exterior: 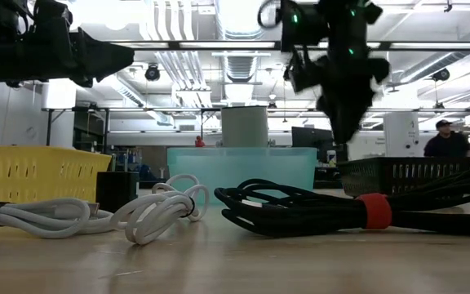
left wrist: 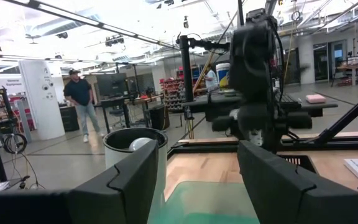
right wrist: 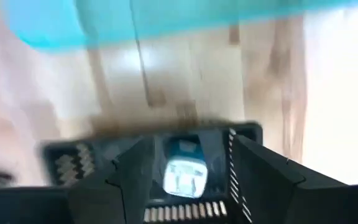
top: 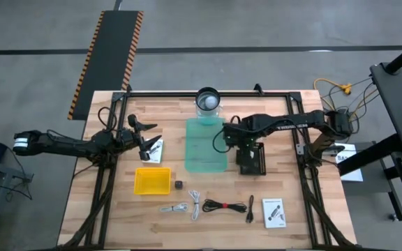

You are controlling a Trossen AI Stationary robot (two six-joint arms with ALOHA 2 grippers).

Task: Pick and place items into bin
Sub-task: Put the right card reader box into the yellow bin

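My right gripper [top: 241,141] [right wrist: 191,142] hangs open above the black mesh bin [top: 251,160]. In the right wrist view a small blue-white piece [right wrist: 185,175] lies inside the bin [right wrist: 73,165], below the gap between the fingers. My left gripper [top: 147,137] [left wrist: 197,149] is open and raised over a white printed card [top: 157,150], touching nothing. Along the near side of the table lie a tiny black cube [top: 179,185], short white cables [top: 185,206] [exterior: 137,212], a coiled black cable [top: 225,206] [exterior: 300,208], a short black cable [top: 250,208] and another white card [top: 274,213].
A teal tray [top: 206,146] lies mid-table between the arms. A yellow bin [top: 152,180] stands in front of the left gripper. A metal cup holding a white ball [top: 208,100] is at the far edge. People stand in the room beyond the table.
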